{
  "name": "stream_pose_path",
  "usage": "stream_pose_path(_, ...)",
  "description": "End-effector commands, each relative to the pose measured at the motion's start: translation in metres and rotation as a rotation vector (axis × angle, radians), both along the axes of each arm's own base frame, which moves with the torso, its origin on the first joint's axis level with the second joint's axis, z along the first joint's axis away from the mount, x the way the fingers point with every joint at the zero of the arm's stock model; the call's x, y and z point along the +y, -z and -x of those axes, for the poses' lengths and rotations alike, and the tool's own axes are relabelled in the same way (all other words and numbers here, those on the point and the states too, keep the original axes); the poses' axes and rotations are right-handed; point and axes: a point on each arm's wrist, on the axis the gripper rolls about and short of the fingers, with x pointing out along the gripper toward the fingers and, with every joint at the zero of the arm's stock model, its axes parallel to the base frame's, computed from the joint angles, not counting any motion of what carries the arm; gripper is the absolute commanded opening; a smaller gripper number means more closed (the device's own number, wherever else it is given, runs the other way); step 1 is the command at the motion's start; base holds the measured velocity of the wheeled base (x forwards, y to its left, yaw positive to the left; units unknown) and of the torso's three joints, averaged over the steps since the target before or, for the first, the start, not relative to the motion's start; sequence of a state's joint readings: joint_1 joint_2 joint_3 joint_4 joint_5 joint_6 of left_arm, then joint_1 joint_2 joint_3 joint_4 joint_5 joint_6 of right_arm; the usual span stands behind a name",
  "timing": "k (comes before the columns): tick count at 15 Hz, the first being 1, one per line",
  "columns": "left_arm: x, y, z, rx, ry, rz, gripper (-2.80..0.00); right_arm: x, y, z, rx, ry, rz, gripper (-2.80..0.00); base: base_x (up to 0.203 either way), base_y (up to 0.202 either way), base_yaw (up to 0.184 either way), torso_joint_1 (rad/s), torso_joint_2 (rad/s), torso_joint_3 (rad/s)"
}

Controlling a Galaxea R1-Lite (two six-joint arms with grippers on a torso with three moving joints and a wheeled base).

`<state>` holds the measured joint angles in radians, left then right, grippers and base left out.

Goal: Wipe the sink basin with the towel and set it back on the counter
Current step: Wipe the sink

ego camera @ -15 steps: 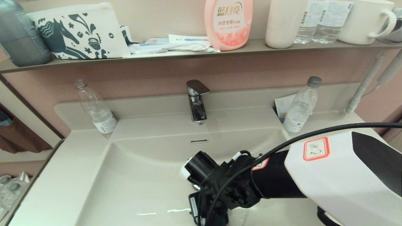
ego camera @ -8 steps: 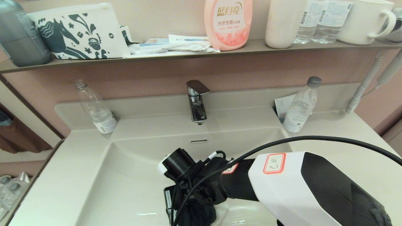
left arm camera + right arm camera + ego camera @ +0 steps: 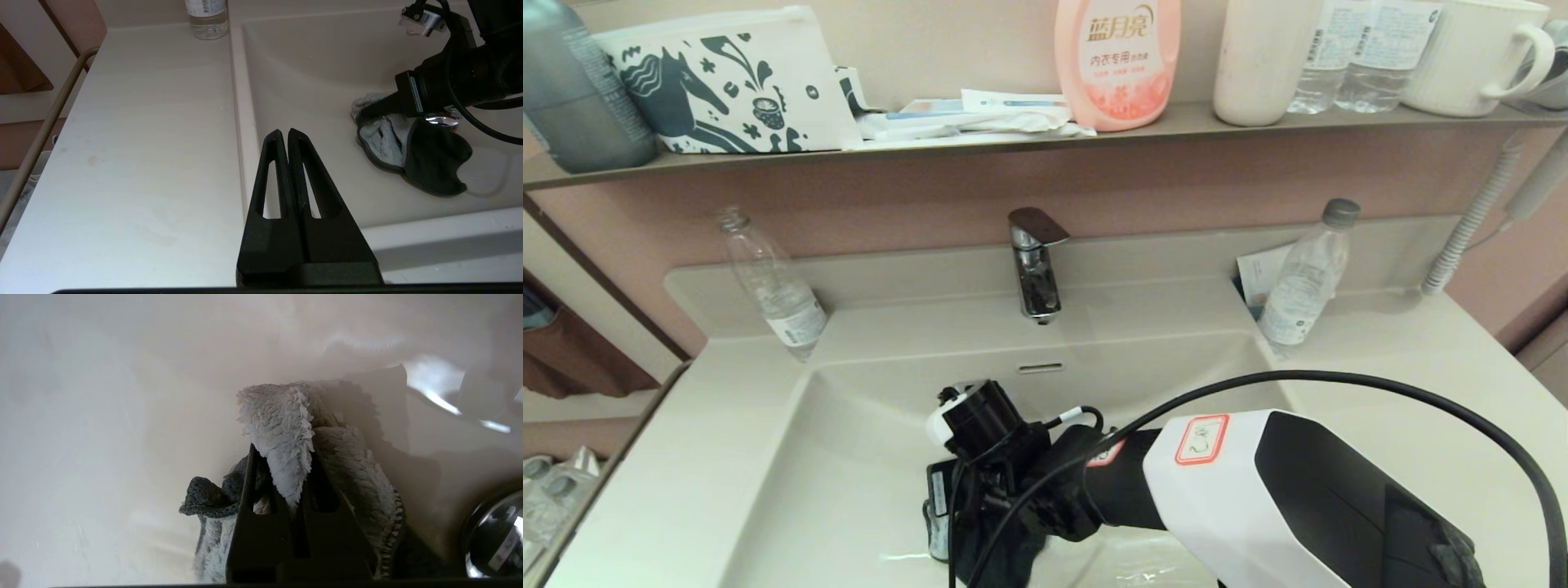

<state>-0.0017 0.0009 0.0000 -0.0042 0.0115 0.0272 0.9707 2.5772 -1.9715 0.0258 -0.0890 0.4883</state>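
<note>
The cream-white sink basin (image 3: 866, 457) has a slot overflow hole (image 3: 1041, 367). Its chrome drain plug (image 3: 494, 539) is hidden by my right arm in the head view. My right gripper (image 3: 282, 451) is down in the basin, left of the drain, shut on the towel (image 3: 282, 424). The towel (image 3: 408, 155) lies bunched on the basin floor, with its pale face up on one side and its dark face on the other. My left gripper (image 3: 285, 131) is shut and empty, hovering over the counter (image 3: 143, 143) by the basin's left rim.
A chrome faucet (image 3: 1036, 261) stands behind the basin. Clear bottles stand at the back left (image 3: 772, 286) and back right (image 3: 1303, 282), the right one with a white card (image 3: 1258, 273) beside it. A brown-grey shelf (image 3: 1013, 139) above holds several containers. A hose (image 3: 1470, 224) hangs at the right.
My right arm has swept leftward across the basin floor, dragging the towel from the drain area toward the left side. The left gripper has no earlier frame to compare.
</note>
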Motion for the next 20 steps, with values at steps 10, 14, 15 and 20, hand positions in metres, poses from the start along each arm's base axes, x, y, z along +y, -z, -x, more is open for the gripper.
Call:
stream_pose_path(10,0.0,0.0,0.0,0.0,-0.001,0.0,-2.8,-0.03,-0.011,-0.038,-0.154,0.203,0.06,-2.8,0.0,0.0,0.0,0.0,0.0,0.0)
stream_pose_path(14,0.0,0.0,0.0,0.0,-0.001,0.0,-2.8,-0.054,-0.004,-0.046,-0.148,0.245,0.147,-2.8,0.0,0.0,0.0,0.0,0.0,0.0)
stream_pose_path(15,0.0,0.0,0.0,0.0,-0.001,0.0,-2.8,-0.061,-0.005,-0.046,-0.145,0.265,0.168,-2.8,0.0,0.0,0.0,0.0,0.0,0.0)
stream_pose_path(20,0.0,0.0,0.0,0.0,-0.001,0.0,-2.8,-0.114,-0.013,-0.035,-0.092,0.34,0.284,-2.8,0.0,0.0,0.0,0.0,0.0,0.0)
